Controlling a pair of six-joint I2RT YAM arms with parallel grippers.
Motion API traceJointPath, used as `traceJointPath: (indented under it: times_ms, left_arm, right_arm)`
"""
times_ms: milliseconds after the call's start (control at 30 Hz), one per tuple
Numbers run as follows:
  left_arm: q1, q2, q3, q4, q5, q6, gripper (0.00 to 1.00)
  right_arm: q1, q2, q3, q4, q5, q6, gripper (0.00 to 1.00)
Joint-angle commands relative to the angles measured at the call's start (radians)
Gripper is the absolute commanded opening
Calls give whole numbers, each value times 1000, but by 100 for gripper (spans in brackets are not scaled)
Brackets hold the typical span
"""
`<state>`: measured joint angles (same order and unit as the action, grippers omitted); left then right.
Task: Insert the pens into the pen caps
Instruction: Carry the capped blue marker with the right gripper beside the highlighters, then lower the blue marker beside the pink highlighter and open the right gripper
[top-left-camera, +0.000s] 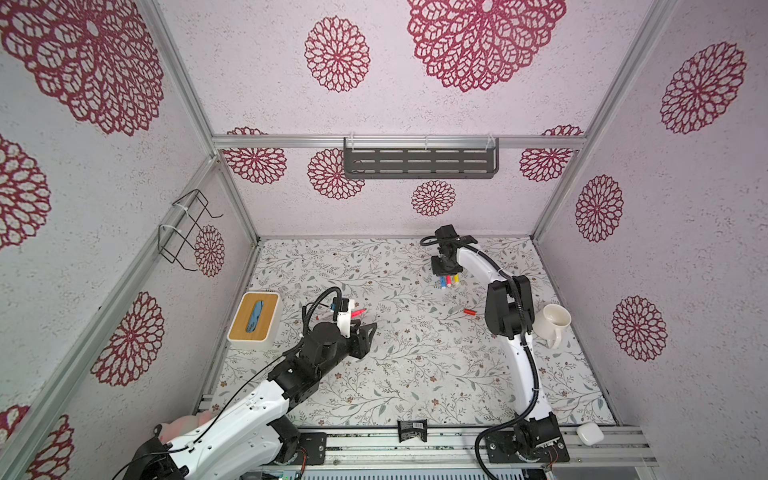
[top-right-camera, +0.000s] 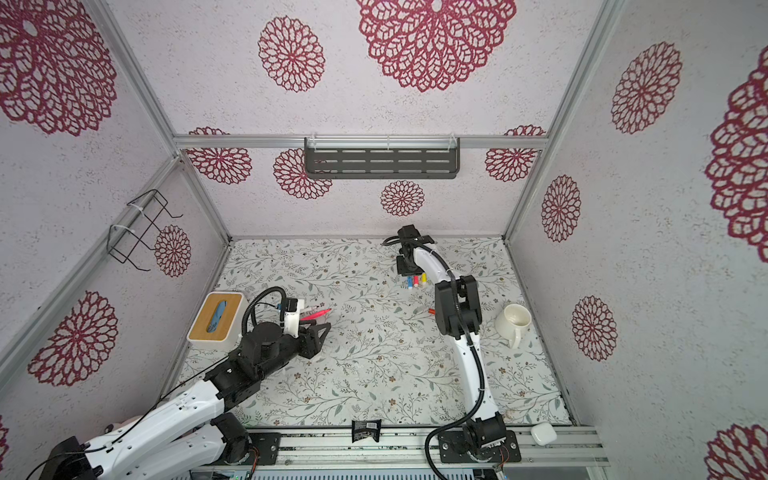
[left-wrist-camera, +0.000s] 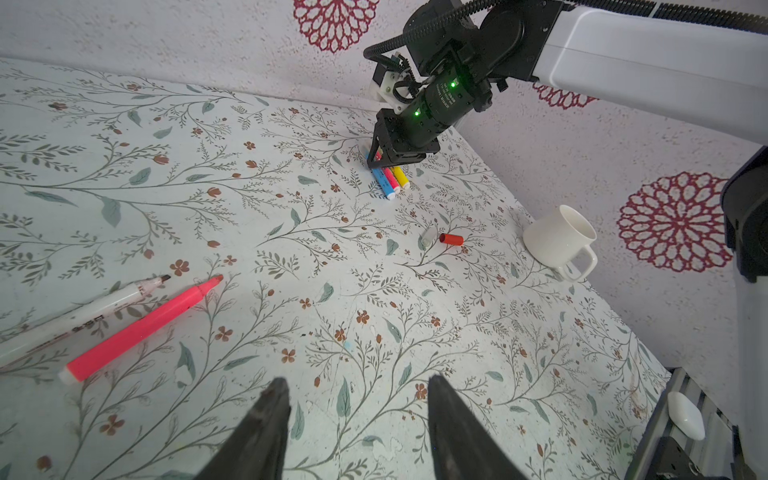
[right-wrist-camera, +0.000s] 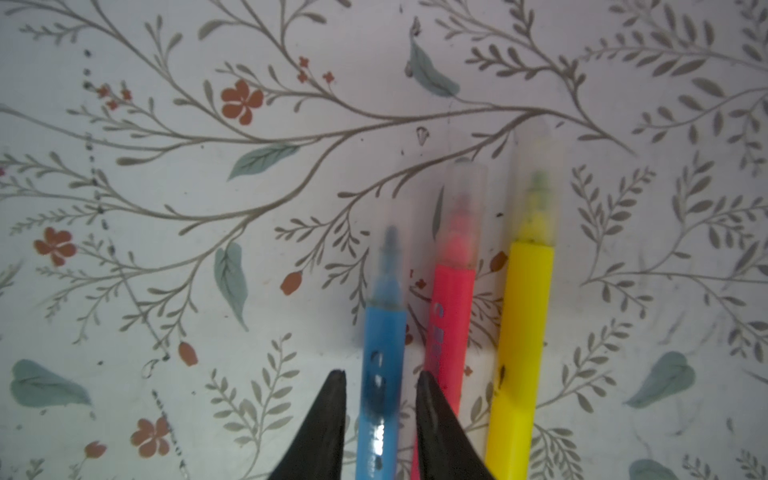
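Note:
Three pens lie side by side at the back of the table: blue (right-wrist-camera: 384, 353), pink (right-wrist-camera: 451, 316) and yellow (right-wrist-camera: 523, 332), each with a clear pen cap (right-wrist-camera: 534, 187) over its tip. My right gripper (right-wrist-camera: 380, 372) stands open astride the blue pen, with a small gap on either side. An uncapped pink pen (left-wrist-camera: 141, 328) and an uncapped white pen (left-wrist-camera: 83, 316) lie near my left gripper (left-wrist-camera: 357, 380), which is open and empty above the cloth. A loose red cap (left-wrist-camera: 451, 239) and a clear cap (left-wrist-camera: 427, 237) lie mid-table.
A white mug (top-left-camera: 556, 322) stands upright at the right, behind the right arm. At the left edge stands a tissue box with a wooden lid (top-left-camera: 254, 320). On the front rail sit a white case (top-left-camera: 590, 433) and a small black object (top-left-camera: 411, 430).

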<state>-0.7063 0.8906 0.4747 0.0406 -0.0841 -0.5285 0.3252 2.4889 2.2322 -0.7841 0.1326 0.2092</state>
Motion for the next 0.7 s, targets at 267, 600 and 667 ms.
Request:
traceJointPath:
  times_ms: [267,600,667]
  left_arm:
    - [-7,-52,6,-2,-1,-22,56]
    - [-8,-67,4,-12,-1,-26,56]
    - [-8,-67,4,-16,-1,-27,56]
  right_arm:
    - [62,-239,-192,138,113,-40,38]
    - [76,-257,-209,158,-29,-43,29]
    - [76,-220,-174,131,-54,-41,29]
